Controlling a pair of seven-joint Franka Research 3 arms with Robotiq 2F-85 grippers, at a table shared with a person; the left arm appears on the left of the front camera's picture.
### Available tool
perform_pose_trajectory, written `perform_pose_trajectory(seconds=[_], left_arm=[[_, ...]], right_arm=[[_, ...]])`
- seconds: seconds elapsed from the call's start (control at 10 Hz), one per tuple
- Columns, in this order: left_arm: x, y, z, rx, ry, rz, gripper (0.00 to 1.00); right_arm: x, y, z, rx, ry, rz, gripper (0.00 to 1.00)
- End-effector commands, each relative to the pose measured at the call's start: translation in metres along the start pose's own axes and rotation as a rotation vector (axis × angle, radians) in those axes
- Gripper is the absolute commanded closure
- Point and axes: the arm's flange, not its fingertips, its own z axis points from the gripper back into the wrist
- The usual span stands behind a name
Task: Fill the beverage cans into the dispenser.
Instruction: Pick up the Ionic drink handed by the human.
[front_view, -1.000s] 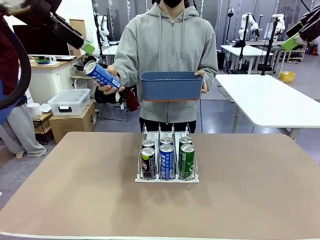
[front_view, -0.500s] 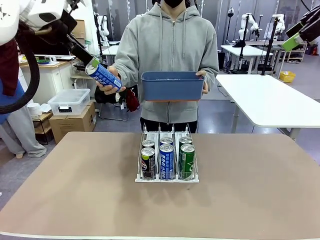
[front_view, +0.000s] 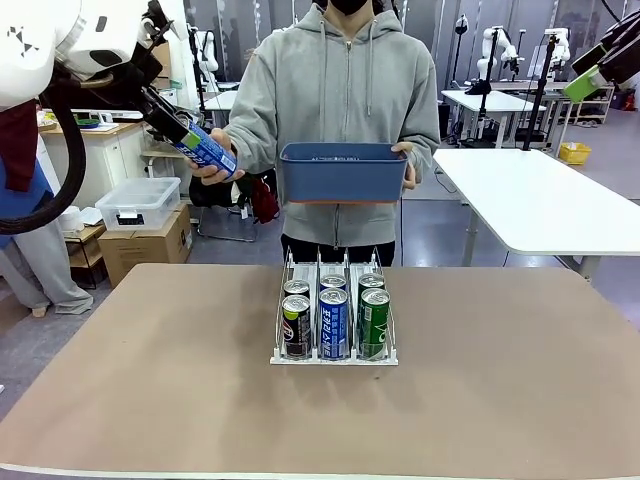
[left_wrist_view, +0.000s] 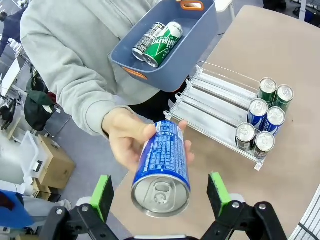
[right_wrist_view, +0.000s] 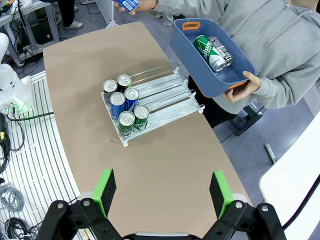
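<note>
Left gripper (left_wrist_view: 160, 195) is up off the counter (front_view: 150, 400) at far left, jaws spread wide around the top end of a blue-and-white can (left_wrist_view: 162, 165). Left wrist view shows a gap between pad and can on each side, so not pinching. The can lies tilted in the person's hand (left_wrist_view: 125, 142), silver top toward the wrist camera. In front view one green pad sits right at the can's top; probably no contact, but the angle is poor, and the other pad is hidden behind the can and hand. Person's other hand (right_wrist_view: 241, 90) holds a blue bin (left_wrist_view: 200, 47) at chest height beyond the far counter edge. A green can (left_wrist_view: 165, 44) and a dark can (left_wrist_view: 146, 40) lie side by side in it; the bin's near wall blocks its inside in front view. Dispenser (front_view: 335, 358) sits mid-counter with six cans (front_view: 333, 322), two per lane at the robot-side end: dark left, blue middle, green right. Back row is half hidden behind the front row; the far part of each lane is bare. Right gripper (right_wrist_view: 163, 192) is high up at the right, jaws spread, nothing between them; front view cuts it off at the top right corner.
</note>
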Motion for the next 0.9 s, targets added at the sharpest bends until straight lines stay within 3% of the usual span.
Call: perform_pose_trajectory(seconds=[0.0, 0.7, 0.8], left_arm=[[-0.005, 0.007, -0.009, -0.009, -0.027, 0.005, 0.00], [-0.012, 0.015, -0.025, -0.012, -0.041, 0.076, 0.00], [-0.011, 0.007, -0.020, -0.033, 0.007, 0.043, 0.00]], right_arm=[[0.000, 0.000, -0.001, 0.002, 0.001, 0.006, 0.00], [0.000, 0.000, -0.001, 0.002, 0.001, 0.006, 0.00], [0.000, 0.000, -0.001, 0.002, 0.001, 0.006, 0.00]])
